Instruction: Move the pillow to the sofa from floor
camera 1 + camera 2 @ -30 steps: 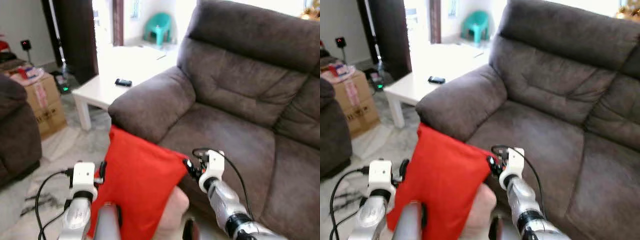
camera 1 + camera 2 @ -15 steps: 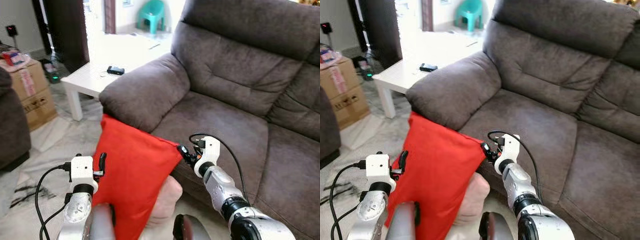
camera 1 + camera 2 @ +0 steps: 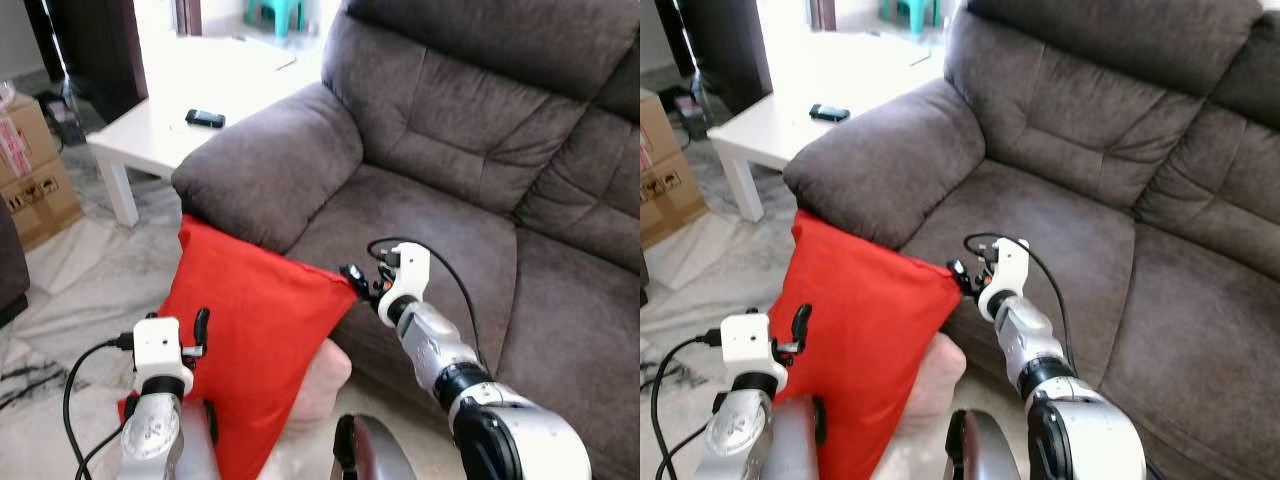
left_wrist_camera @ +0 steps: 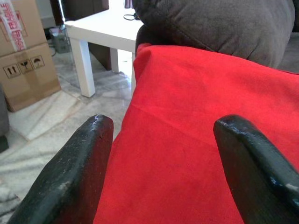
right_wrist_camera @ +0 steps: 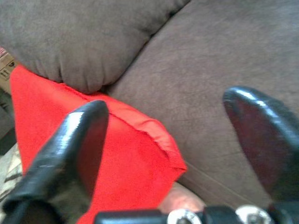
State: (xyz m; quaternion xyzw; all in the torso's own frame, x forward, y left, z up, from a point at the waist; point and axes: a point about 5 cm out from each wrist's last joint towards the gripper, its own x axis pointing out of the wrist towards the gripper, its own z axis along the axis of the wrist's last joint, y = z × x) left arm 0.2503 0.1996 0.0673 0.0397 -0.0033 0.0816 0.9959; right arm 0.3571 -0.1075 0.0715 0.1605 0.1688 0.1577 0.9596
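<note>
Across the right of the frame spread the brown sofa [image 3: 470, 190]; lower left, the red pillow [image 3: 250, 340] stood on the floor, leaning on the sofa's arm, its long axis running down-left. The right gripper [image 3: 355, 278] gaped wide at its upper corner; the left gripper [image 4: 161, 163], also wide, faced its flank

Pillow [image 3: 250, 340] lower edge hidden behind arms; object under it perhaps another cushion.
</note>
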